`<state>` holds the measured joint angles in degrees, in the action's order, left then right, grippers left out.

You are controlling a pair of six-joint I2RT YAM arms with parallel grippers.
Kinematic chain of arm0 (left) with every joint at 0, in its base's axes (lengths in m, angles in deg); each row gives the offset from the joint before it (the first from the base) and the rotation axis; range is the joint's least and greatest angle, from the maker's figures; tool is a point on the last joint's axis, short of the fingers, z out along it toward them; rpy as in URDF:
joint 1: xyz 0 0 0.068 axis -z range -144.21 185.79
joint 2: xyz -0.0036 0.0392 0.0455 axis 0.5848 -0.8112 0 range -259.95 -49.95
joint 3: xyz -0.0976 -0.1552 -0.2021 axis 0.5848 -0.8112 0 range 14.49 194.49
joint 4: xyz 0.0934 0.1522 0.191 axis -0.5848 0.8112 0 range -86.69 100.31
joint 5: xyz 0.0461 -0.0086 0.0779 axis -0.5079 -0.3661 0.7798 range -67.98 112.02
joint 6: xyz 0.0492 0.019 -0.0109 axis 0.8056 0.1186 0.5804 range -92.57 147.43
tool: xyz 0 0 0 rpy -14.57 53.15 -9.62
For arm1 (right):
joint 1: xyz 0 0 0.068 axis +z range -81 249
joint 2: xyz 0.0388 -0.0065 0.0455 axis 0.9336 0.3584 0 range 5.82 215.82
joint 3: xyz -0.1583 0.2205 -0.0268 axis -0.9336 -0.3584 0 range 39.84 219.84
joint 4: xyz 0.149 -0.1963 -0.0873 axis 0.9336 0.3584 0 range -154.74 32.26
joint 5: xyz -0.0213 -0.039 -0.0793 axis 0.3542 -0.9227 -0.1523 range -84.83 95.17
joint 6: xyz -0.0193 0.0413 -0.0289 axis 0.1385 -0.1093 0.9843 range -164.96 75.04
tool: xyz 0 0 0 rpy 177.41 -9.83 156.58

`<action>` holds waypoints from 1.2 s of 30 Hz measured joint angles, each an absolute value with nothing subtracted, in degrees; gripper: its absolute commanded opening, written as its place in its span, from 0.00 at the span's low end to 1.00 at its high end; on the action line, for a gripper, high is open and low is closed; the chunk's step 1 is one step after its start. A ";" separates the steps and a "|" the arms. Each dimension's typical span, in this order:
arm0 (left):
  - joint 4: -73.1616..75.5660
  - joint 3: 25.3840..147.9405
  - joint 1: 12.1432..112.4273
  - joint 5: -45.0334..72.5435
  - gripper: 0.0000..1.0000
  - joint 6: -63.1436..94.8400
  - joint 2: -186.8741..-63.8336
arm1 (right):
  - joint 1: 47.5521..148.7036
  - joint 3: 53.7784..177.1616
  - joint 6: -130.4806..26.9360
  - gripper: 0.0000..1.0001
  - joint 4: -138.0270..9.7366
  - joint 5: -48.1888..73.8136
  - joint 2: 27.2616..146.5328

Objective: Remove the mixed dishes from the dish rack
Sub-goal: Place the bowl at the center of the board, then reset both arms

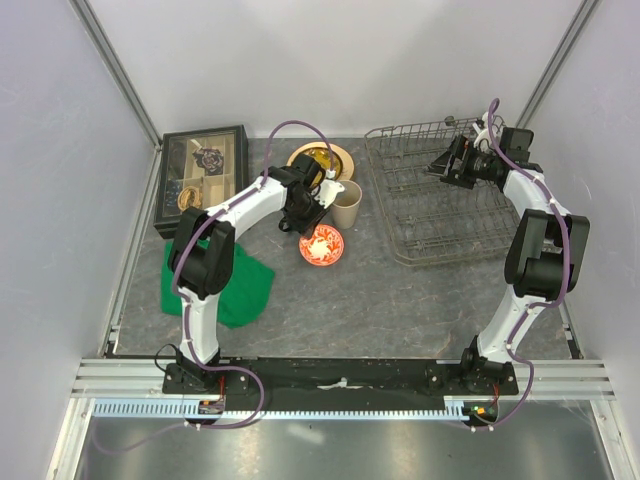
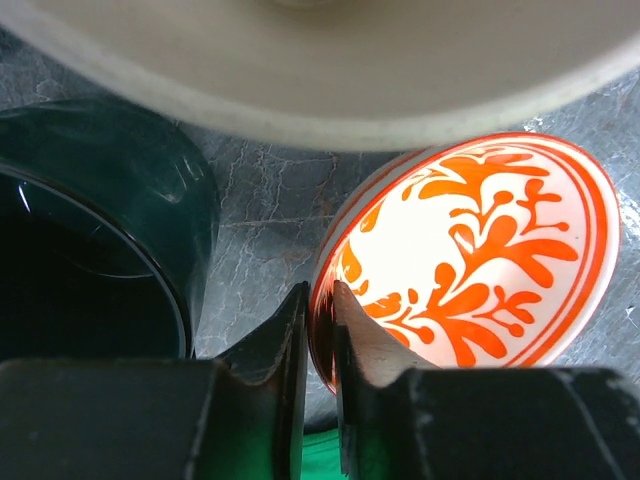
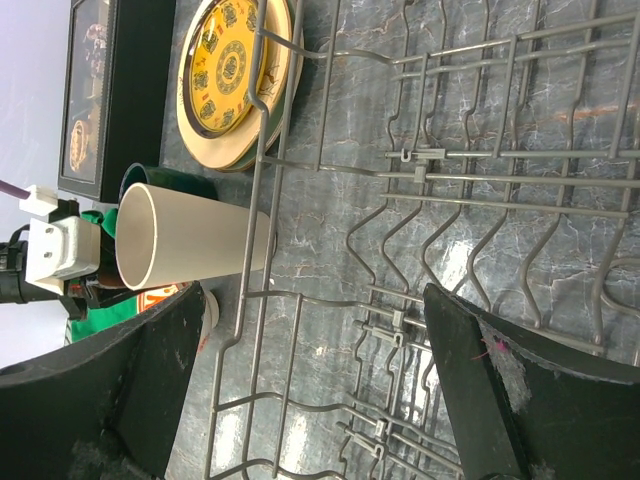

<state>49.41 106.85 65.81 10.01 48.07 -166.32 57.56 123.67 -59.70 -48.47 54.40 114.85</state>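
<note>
Black fingers of the left tool [image 2: 318,292] sit narrowly astride the glossy rim of the red-and-white patterned bowl [image 2: 480,260], which rests on the grey marbled table [image 2: 260,220]; whether they pinch it cannot be told. A dark green mug [image 2: 110,230] and a matte beige cup [image 2: 330,70] crowd close. The right tool [image 3: 312,300] gapes over the wire dish rack [image 3: 480,170]. Stacked plates [image 3: 235,70] lie to the left of the rack.

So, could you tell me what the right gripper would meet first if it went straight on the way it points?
Probably the dish rack, whose wires fill the gap between the fingers of the open right gripper; the beige cup stands beyond its side. Depth is unclear.
</note>
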 measured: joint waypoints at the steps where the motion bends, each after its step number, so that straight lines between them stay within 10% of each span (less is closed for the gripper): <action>1: 49.43 106.85 65.81 10.05 0.28 48.07 -166.48 | 57.52 123.62 -59.70 0.98 -48.49 54.40 114.85; 24: 49.06 106.85 65.94 12.59 0.63 47.72 -165.28 | 57.43 123.62 -59.68 0.98 -48.82 54.38 114.85; 36: 49.24 106.87 65.89 10.86 0.66 47.57 -153.63 | 57.12 123.65 -57.58 0.98 -48.32 52.66 114.85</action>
<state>49.24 106.87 65.89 10.86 47.57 -153.63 57.12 123.65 -57.58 -48.32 52.66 114.85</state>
